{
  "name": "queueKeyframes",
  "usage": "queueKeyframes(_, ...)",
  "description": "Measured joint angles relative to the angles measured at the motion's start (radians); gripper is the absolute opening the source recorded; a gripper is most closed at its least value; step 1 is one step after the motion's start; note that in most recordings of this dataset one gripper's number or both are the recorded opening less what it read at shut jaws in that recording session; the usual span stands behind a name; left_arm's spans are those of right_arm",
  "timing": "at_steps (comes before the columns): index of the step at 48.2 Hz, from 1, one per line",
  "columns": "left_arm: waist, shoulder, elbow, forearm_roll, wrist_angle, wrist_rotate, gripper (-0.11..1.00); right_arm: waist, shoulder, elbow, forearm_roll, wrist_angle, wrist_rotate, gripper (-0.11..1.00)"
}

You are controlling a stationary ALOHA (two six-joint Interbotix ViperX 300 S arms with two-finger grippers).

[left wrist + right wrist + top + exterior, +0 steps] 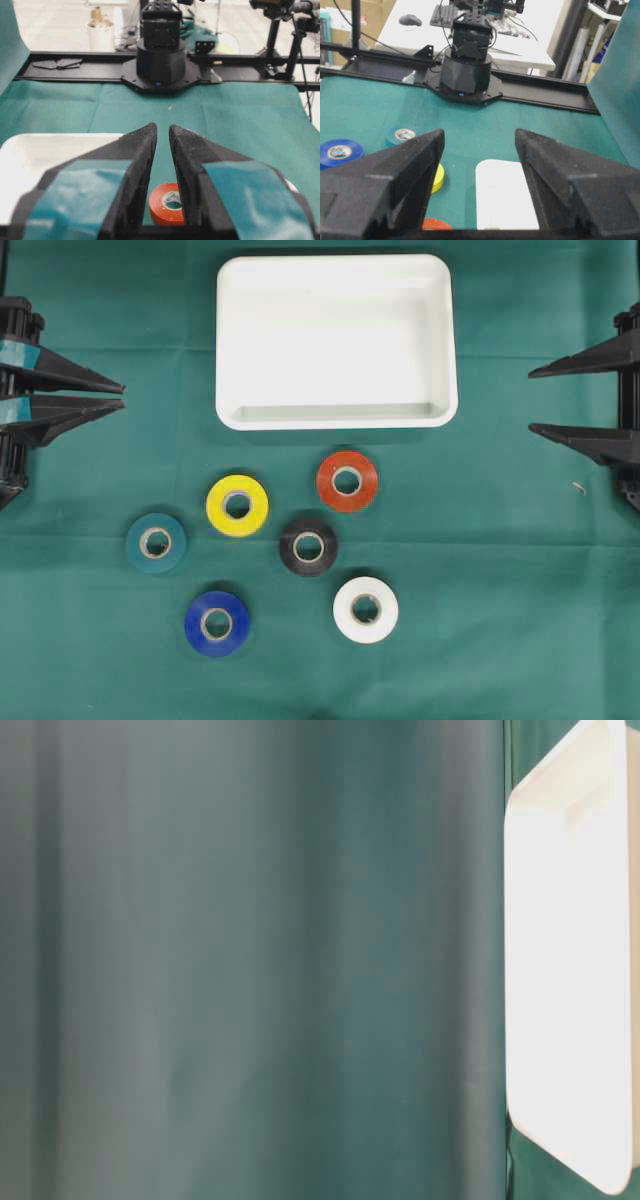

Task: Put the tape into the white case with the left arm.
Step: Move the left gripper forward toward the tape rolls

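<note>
Six tape rolls (270, 558) are left loose below the white case (336, 340), nothing gripped: left gripper (118, 398) slightly open and empty, right gripper (533, 398) spread

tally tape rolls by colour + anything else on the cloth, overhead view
Orange roll: 1
Yellow roll: 1
Teal roll: 1
Black roll: 1
Blue roll: 1
White roll: 1
White case: 1
Total: 7 (6 rolls, 1 case)
</note>
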Motion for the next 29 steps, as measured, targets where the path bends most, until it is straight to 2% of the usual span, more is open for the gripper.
queueKeyframes(2,-0.003,0.002,0.000,-0.002,0.000,0.002,0.22,0.000,0.000,0.003,0.000,-0.002,0.000,0.23)
queueKeyframes(7,-0.023,0.006,0.002,-0.015,-0.008,-0.003,0.03,-0.012,0.000,0.023,0.000,0.003,0.000,0.02)
queueKeyframes(12,-0.025,0.006,0.002,-0.018,-0.012,-0.006,0.01,-0.029,-0.003,0.040,0.000,0.011,0.000,-0.08)
queueKeyframes(27,-0.025,0.008,0.002,-0.020,-0.012,0.005,0.02,-0.038,-0.078,0.075,-0.002,0.015,-0.002,-0.09)
queueKeyframes(29,-0.026,0.008,0.000,-0.020,-0.012,0.003,0.07,-0.040,-0.087,0.081,0.000,0.018,-0.002,-0.09)
